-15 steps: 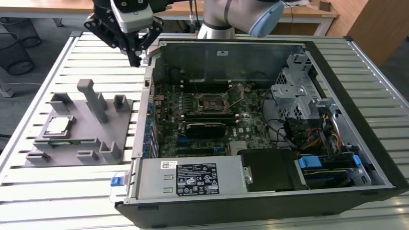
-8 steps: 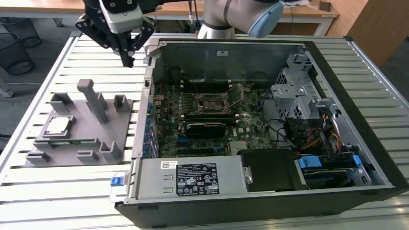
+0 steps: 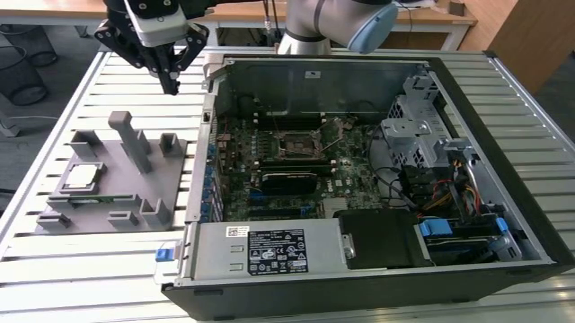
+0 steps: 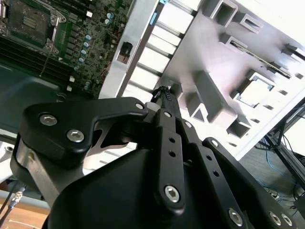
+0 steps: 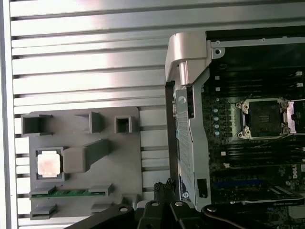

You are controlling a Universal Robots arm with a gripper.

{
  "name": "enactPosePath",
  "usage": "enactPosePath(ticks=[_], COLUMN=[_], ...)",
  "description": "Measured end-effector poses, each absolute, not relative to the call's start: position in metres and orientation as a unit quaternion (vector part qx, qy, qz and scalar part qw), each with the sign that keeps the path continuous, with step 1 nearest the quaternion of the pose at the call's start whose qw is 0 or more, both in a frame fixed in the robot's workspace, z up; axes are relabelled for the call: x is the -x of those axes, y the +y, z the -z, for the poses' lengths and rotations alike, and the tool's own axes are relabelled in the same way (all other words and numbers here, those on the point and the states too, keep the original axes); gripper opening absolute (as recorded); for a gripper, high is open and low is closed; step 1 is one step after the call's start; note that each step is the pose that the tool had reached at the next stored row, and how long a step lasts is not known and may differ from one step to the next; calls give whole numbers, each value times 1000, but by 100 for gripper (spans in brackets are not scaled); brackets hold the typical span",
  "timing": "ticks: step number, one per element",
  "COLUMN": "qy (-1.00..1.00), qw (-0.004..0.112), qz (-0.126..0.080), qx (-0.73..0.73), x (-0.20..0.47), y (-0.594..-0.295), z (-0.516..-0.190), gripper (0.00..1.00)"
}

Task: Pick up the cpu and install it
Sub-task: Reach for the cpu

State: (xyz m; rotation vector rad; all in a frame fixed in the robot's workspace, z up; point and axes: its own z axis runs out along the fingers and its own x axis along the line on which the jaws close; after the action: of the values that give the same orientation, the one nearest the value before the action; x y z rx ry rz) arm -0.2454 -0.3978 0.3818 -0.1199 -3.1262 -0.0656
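One gripper [image 3: 170,86] hangs above the slatted table [image 3: 90,269], its two fingers [image 4: 167,124] drawn together to a point with nothing between them. The tool is closed and empty.

The cpu [image 3: 83,175] lies well apart from the fingertips, toward the exterior view's left of them and nearer that camera. It sits flat in a square pocket of the grey fixture [image 3: 108,205], pale metal top up, and nothing touches it. Both wrist views show it there too [image 5: 49,164] [image 4: 254,91]. Just beside the cpu, on the side away from the tool, a green stick [image 5: 66,192] lies in its own slot of the fixture.

On the tool's other side, toward the exterior view's right, stands the open case [image 3: 503,134]. In the first wrist view the fingertips sit near the gap between the fixture's edge and the case wall. The socket [image 3: 297,142] on the board [image 3: 269,195] shows dark and bare, its frame raised, well apart from the tool.
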Motion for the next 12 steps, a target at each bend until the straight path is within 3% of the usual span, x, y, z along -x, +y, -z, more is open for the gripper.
enactPosePath(ticks=[12], qy=[-999], qw=[6], qz=[21], qx=[38], x=[250], y=[-408], z=[-382], gripper=[11])
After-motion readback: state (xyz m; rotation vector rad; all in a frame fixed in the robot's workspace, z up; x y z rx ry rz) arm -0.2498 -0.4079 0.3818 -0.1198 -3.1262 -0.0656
